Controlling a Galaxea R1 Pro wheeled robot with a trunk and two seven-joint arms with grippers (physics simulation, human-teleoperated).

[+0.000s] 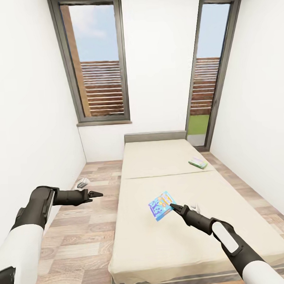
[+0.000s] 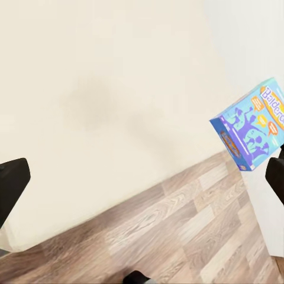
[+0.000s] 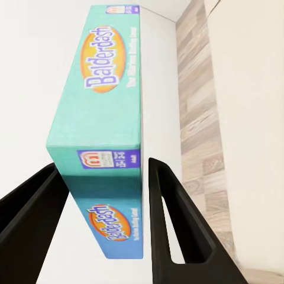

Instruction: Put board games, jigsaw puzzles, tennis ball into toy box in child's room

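Note:
My right gripper (image 1: 173, 206) is shut on the edge of a mostly blue board game (image 1: 161, 205), which it holds tilted above the near mattress of the bed (image 1: 196, 243). The right wrist view looks along the box's teal side (image 3: 106, 118), printed "Balderdash", with a black finger (image 3: 171, 219) on either side. That same box (image 2: 248, 130) appears in the left wrist view. A second board game (image 1: 198, 162), white, green and yellow, lies flat on the far mattress near its right edge. My left gripper (image 1: 94, 195) hangs open over the floor to the left of the bed, holding nothing.
The bed takes up the middle and right of this narrow white-walled room. A strip of plank floor (image 1: 80, 244) runs along its left side. A window (image 1: 98, 61) and a glass door (image 1: 205, 73) are in the far wall.

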